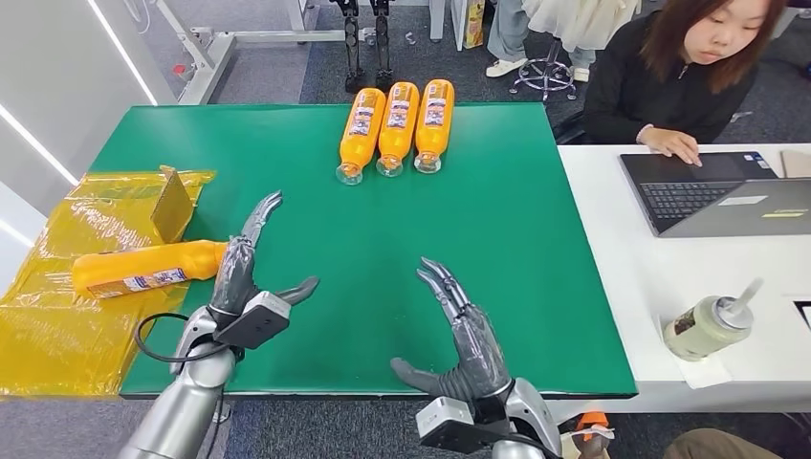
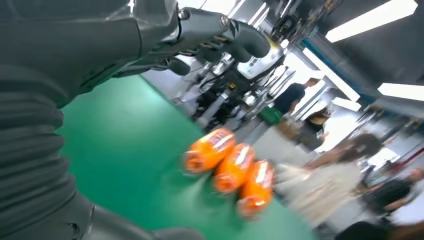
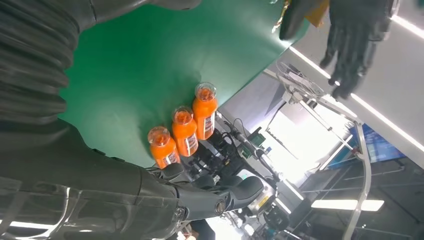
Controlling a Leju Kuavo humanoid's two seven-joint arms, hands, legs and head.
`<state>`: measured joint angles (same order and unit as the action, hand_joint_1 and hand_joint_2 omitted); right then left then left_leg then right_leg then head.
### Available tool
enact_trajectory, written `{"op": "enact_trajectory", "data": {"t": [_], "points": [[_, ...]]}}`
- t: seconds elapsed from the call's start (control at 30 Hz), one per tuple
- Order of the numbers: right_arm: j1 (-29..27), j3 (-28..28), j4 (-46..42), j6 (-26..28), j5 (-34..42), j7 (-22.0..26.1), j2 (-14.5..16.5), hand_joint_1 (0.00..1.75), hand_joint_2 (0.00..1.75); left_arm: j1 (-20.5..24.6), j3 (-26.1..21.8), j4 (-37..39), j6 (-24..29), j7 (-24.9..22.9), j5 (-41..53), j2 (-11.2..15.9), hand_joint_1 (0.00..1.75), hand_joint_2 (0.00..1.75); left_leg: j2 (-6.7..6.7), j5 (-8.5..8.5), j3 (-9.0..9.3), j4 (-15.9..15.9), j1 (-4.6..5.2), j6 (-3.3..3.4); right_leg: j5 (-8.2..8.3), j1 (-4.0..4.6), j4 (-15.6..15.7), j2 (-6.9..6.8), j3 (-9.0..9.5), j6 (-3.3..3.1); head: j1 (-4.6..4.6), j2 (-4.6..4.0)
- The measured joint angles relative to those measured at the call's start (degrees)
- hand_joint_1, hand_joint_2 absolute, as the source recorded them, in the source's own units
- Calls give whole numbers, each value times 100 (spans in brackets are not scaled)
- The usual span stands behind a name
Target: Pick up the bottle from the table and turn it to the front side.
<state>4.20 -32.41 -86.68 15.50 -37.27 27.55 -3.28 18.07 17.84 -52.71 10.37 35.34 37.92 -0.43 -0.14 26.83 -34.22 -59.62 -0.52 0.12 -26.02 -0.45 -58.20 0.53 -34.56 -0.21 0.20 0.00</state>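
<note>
Green-covered worktop (image 1: 516, 249) in the middle, white desk (image 1: 669, 287) butted against its right edge. Grey carpeted floor (image 1: 268, 72) beyond, with white frame legs (image 1: 206, 57) and a stool base (image 1: 545, 72). Long ceiling strip lights (image 2: 370, 20) glowing overhead.

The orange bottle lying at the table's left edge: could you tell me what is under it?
The orange bottle lies on crumpled yellow plastic sheeting. Whatever is beneath that sheeting is covered.

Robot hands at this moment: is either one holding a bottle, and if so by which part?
Nothing is held. The left robot hand is spread beside the lone bottle, near its cap end; contact cannot be told. The right robot hand is spread over the mat.
</note>
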Motion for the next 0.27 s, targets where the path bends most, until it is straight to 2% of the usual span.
{"op": "enact_trajectory", "data": {"t": [0.27], "points": [[-160, 88, -87, 71, 26, 150, 13, 0, 175, -443, 312, -1301, -225, 6, -585, -354, 0, 175, -2, 0, -1, 0, -1, 0, 0, 1, -1, -2, 1, 0, 1, 0]]}}
